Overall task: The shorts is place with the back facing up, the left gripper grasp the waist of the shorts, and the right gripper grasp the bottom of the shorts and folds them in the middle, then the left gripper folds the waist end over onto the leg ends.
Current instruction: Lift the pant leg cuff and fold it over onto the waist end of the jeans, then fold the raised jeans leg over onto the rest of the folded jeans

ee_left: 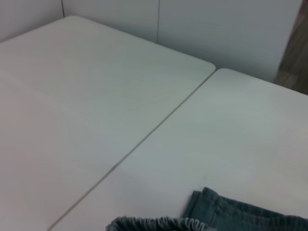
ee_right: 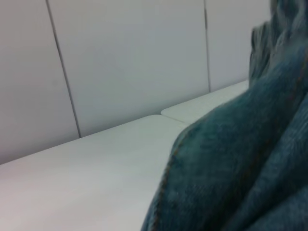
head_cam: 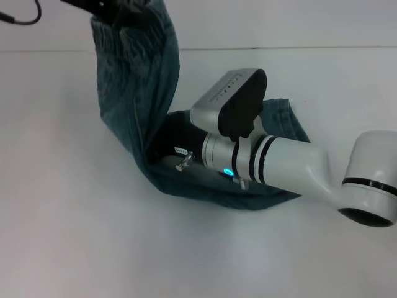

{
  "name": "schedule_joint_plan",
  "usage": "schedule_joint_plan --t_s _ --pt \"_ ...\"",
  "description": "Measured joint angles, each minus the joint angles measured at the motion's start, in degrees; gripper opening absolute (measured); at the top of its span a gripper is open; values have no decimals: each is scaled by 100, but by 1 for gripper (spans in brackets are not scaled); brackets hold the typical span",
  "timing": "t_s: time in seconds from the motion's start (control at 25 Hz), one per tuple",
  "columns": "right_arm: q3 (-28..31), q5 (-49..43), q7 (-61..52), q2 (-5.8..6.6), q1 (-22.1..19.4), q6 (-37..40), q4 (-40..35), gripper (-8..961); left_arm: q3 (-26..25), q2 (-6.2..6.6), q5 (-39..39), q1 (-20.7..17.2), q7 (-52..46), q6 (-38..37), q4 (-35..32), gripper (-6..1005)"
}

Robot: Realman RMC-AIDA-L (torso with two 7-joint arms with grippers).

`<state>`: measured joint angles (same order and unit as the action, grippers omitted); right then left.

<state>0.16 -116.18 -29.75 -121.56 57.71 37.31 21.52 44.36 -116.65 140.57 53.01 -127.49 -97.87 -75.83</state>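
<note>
The denim shorts [head_cam: 139,93] are folded lengthwise, and one end rises steeply from the table. My left gripper [head_cam: 121,12] sits at the top edge of the head view, shut on the gathered waist [head_cam: 121,37], which hangs from it. The waist [ee_left: 159,224] also shows in the left wrist view. The leg ends [head_cam: 288,115] lie flat on the table beyond my right arm. My right gripper [head_cam: 177,146], on the black wrist with the white label, reaches low into the crook of the raised cloth, which hides its tip. The right wrist view shows the shorts [ee_right: 231,163] close up.
My white right forearm [head_cam: 291,164] and its wrist camera [head_cam: 229,102] lie across the flat part of the shorts. The white table [head_cam: 74,236] has a seam [ee_left: 144,139] between two tops. A wall stands behind.
</note>
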Motion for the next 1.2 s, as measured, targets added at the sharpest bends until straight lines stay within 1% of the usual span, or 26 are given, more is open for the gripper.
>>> schedule_joint_plan --t_s 0.08,0.16,0.28,0.36,0.44,0.56,0.72,0.76,0.84,0.88,0.92,1.0,1.12,1.2 --pt "76 -102 3 0 -81 -23 6 3 1 -21 -3 -72 24 -5 26 73" --pt "122 -125 4 11 -248 1 -41 3 4 -53 -5 -114 76 -10 100 71" --pt "289 -133 4 48 -569 133 -179 4 3 -119 -7 -137 167 -10 231 70" --pt "531 -137 -1 73 -843 369 -370 4 4 -176 -9 -140 242 -1 302 69" --pt "836 -125 -41 103 -1050 640 -620 4 3 -267 -11 -118 343 30 394 72" --pt "1417 -96 -188 136 -1247 1103 -1078 5 7 -398 -13 -29 466 93 530 76" --pt "2126 -89 -872 174 -1422 2154 -1820 5 148 -634 -54 39 611 419 597 82" --pt "2245 -85 -1081 183 -1444 2394 -1991 6 264 -696 -106 40 638 586 608 83" --pt "2475 -76 -1521 199 -1458 2846 -2379 6 691 -742 -348 19 655 967 765 86" --pt "2555 -73 -1665 203 -1460 2970 -2525 6 836 -746 -450 8 664 1073 840 88" --pt "2639 -71 -1796 208 -1466 3089 -2670 6 1087 -741 -684 -6 718 1291 1015 89" --pt "2731 -42 -1960 215 -1501 3258 -2810 6 1424 -735 -1001 -16 878 1581 1319 92" --pt "2761 84 -2046 240 -1622 3375 -2823 7 1790 -737 -1228 49 1062 2020 1898 96" --pt "2753 153 -2082 253 -1695 3413 -2802 7 2069 -753 -1331 136 1087 2495 2357 99"
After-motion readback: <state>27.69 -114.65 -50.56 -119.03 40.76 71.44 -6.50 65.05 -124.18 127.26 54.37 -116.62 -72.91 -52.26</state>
